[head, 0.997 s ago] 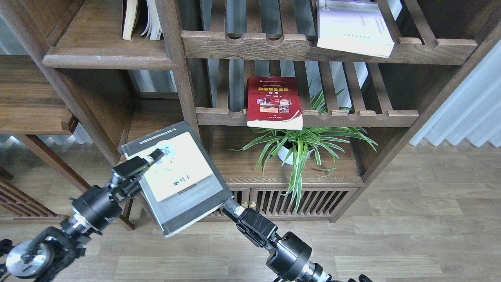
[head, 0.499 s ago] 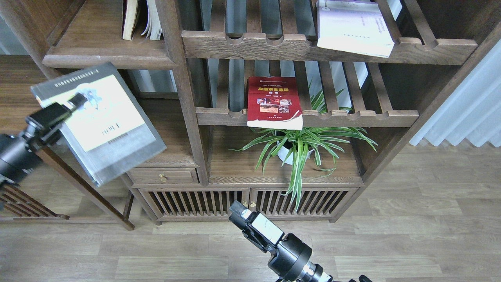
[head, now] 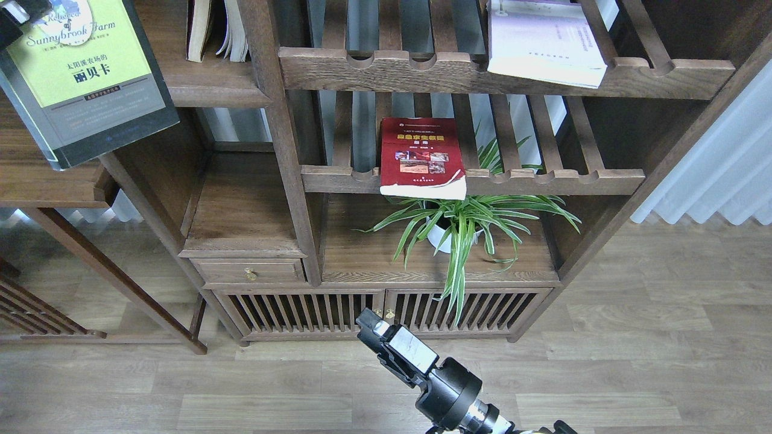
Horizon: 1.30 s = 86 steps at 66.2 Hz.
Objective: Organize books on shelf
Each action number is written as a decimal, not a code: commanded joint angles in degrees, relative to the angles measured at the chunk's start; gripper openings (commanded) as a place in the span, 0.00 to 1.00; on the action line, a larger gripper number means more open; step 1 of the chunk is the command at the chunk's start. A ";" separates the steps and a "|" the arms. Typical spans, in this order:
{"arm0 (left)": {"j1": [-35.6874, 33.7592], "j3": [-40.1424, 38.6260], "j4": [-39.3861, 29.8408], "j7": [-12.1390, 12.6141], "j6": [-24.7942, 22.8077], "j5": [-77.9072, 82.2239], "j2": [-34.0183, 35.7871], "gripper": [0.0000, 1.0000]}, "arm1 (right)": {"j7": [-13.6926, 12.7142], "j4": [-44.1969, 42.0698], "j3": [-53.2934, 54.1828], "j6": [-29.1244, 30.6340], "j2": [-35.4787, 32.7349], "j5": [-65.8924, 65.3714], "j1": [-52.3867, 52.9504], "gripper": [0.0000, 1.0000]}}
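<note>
My left gripper shows only at the top left corner, shut on the left edge of the black-grey book with the yellow-green panel. The book hangs upright in the air, left of and in front of the solid dark-brown shelf. The red book leans on the middle slatted rack. The white-lavender book lies on the upper slatted rack. My right gripper is low, in front of the cabinet doors, holding nothing; its fingers cannot be told apart.
Two worn cream-paged books stand on the solid shelf. A potted spider plant sits under the red book. A bookcase post separates the shelf from the racks. A lower side ledge is at the left.
My left gripper has carried the black-grey book up and left, from low centre to the top left corner. My right gripper has come off the book's lower corner and stays low.
</note>
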 commanded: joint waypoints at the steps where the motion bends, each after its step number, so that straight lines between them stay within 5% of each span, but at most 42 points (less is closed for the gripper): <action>1: -4.38 -0.16 0.82 0.15 0.00 5.52 -0.13 0.01 | 0.08 0.04 0.02 0.00 0.00 0.02 -0.01 0.99; 31: -13.61 -0.86 12.95 -0.28 0.00 13.26 -13.13 0.01 | 0.08 0.30 0.02 0.00 0.00 0.11 -0.01 0.99; 86: -23.98 3.44 26.57 -1.25 0.00 17.74 -13.66 0.01 | 0.17 0.56 0.02 0.00 0.00 0.20 1.49 0.99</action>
